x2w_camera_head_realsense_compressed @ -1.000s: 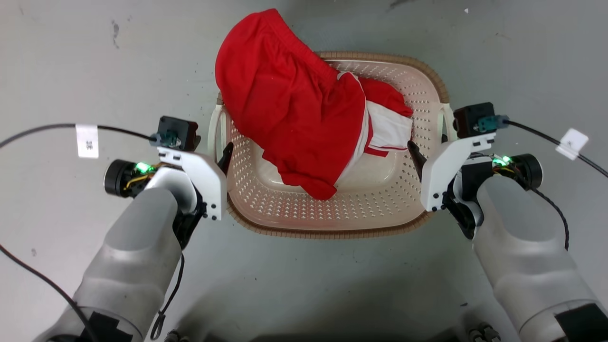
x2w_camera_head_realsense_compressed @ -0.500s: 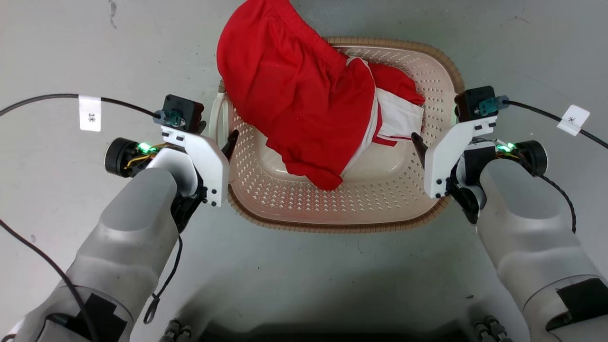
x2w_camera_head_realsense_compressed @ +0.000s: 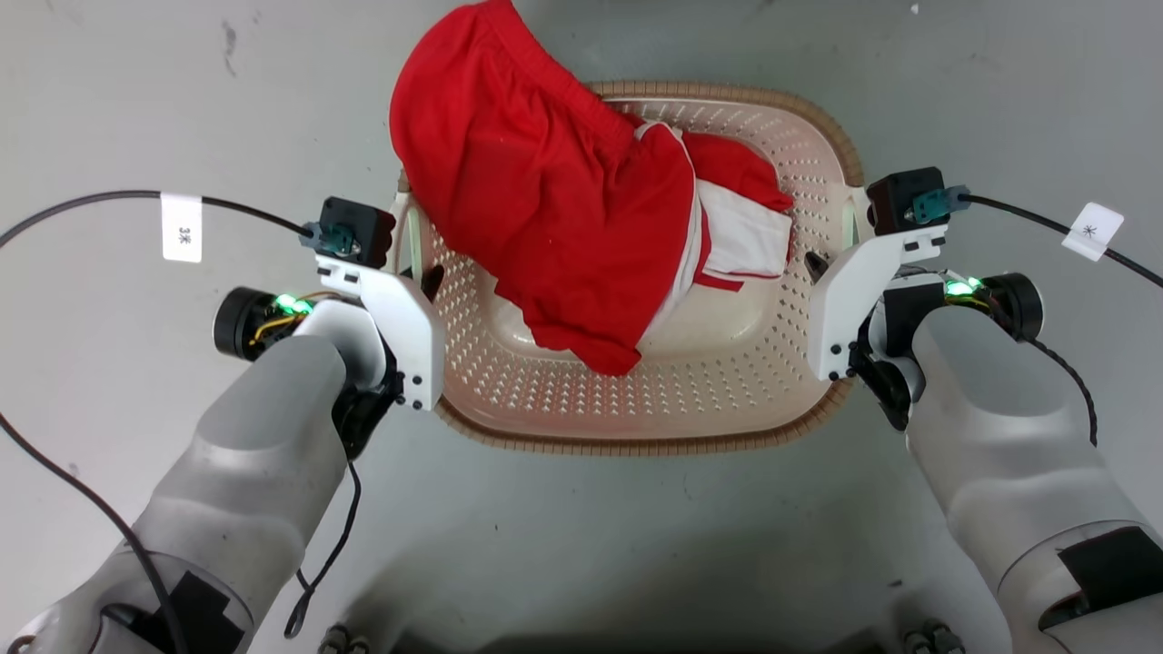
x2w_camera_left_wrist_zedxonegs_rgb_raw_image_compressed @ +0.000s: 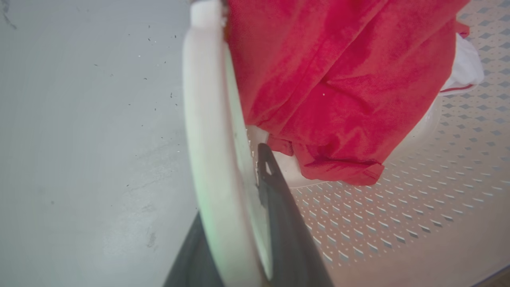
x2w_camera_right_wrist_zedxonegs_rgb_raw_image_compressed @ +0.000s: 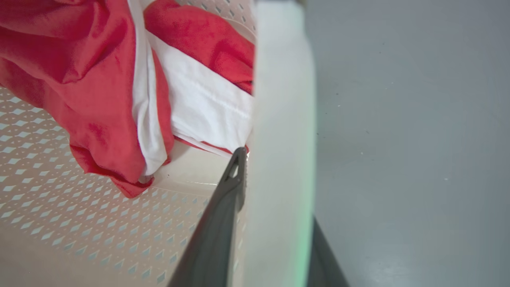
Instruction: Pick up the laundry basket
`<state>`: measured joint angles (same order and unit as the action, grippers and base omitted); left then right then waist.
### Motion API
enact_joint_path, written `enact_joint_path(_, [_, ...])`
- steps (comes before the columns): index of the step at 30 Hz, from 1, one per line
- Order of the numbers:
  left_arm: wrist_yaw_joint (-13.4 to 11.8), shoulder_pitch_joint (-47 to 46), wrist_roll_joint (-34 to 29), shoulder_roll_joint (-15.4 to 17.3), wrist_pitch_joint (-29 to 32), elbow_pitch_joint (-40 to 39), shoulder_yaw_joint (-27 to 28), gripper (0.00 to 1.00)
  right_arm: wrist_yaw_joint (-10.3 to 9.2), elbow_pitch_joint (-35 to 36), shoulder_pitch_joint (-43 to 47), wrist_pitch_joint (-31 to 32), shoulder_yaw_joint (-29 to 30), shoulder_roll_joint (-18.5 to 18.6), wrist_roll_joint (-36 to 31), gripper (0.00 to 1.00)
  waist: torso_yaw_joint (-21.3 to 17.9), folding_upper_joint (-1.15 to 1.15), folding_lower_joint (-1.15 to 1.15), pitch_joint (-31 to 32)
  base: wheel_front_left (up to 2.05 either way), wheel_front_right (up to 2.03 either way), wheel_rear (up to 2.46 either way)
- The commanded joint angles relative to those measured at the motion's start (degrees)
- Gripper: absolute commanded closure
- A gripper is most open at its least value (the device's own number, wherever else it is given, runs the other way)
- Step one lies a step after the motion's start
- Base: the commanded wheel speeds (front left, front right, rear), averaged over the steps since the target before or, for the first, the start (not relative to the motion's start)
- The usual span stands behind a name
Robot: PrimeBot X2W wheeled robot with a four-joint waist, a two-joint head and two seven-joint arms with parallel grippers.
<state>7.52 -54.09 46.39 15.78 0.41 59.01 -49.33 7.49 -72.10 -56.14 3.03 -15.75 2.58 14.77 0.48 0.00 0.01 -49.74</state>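
The cream perforated laundry basket (x2w_camera_head_realsense_compressed: 727, 372) with its brown braided rim sits on the grey floor between my two arms. A big red garment (x2w_camera_head_realsense_compressed: 545, 182) spills over its far left rim, and a white-and-red garment (x2w_camera_head_realsense_compressed: 740, 236) lies beside it inside. My left gripper (x2w_camera_head_realsense_compressed: 420, 272) straddles the white left handle (x2w_camera_left_wrist_zedxonegs_rgb_raw_image_compressed: 207, 119), with one dark finger (x2w_camera_left_wrist_zedxonegs_rgb_raw_image_compressed: 279, 199) inside the basket wall and the other outside, pressed against the handle. My right gripper (x2w_camera_head_realsense_compressed: 831, 262) clamps the white right handle (x2w_camera_right_wrist_zedxonegs_rgb_raw_image_compressed: 279, 119) the same way, its inner finger (x2w_camera_right_wrist_zedxonegs_rgb_raw_image_compressed: 223, 207) lying against the inside.
Bare grey floor (x2w_camera_head_realsense_compressed: 136, 91) surrounds the basket on all sides. Black cables with white tags (x2w_camera_head_realsense_compressed: 182, 227) run from both wrists out to the sides. The robot's base shows along the bottom edge of the head view.
Both grippers have drawn in against the basket's side handles, and less of each inner finger shows inside the basket. The whole head view has shifted slightly.
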Motion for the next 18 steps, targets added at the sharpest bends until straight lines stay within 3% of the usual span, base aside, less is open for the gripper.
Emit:
enact_joint_path(1, [-0.13, 0.69, 0.60, 1.01, 0.38, -0.20, -0.76, 1.00, 0.00, -0.32, 0.37, 0.34, -0.58, 0.55, -0.15, 1.00, 0.09, 0.00, -0.01, 1.54, 0.00, 0.00, 0.00])
enact_joint_path(10, [-0.11, 3.45, 7.67, 2.73, 8.02, -3.24, -7.15, 1.00, 0.00, -1.31, 4.06, 6.64, -3.24, 0.55, 1.57, 1.00, 0.16, 0.00, -0.01, 12.26, 0.00, 0.00, 0.00])
enact_joint_path(18, [-0.10, 7.80, 15.58, 5.86, 16.81, -6.51, -11.69, 1.00, 0.00, -0.45, 7.97, 18.25, -7.18, 0.66, 7.03, 1.00, -0.80, 0.00, -0.01, 24.13, 0.00, 0.00, 0.00])
